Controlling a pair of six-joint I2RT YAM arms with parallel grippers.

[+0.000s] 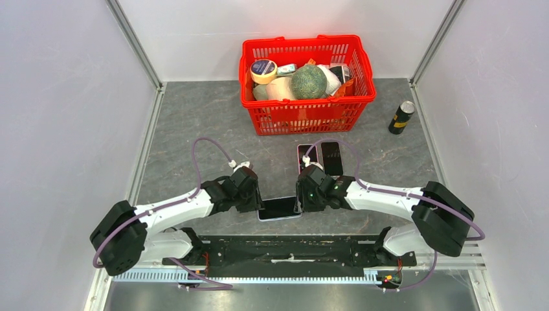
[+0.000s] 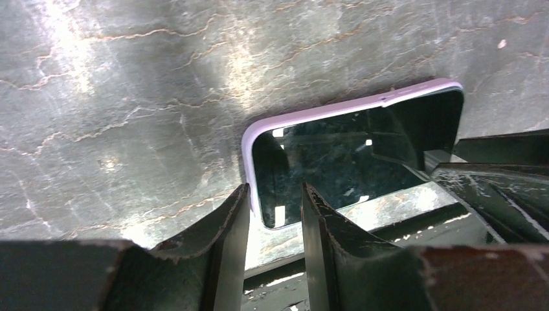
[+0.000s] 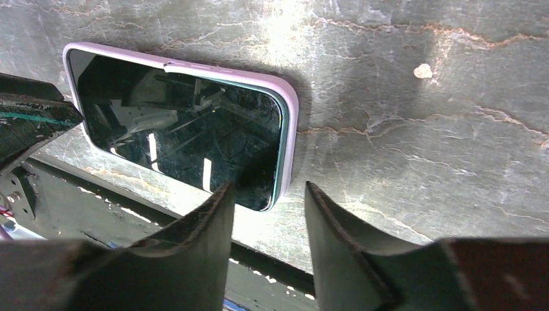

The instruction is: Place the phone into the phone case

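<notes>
L jaws and R jaws both stand apart, gripping nothing, one at each end of phone (image 1: 280, 208), which lies screen-up on tabletop (image 1: 194, 123), apparently seated in lilac phone case (image 3: 291, 129). Press corners evenly w/o sliding; check rim's flush.

A grey stone-patterned table (image 1: 194, 129) with pale, rusty veins fills the floor of the booth. Plain white walls close it in on the left (image 1: 58, 116), at the back (image 1: 285, 19) and on the right (image 1: 498, 97). Slanting metal posts (image 1: 136, 45) stand at the two back corners, and metal strips (image 1: 145, 142) run along the table's side edges. A slotted rail (image 1: 259, 275) lies along the near edge. In the wrist views, bright overhead light glares off the stone (image 2: 246, 65) in white patches.
</notes>
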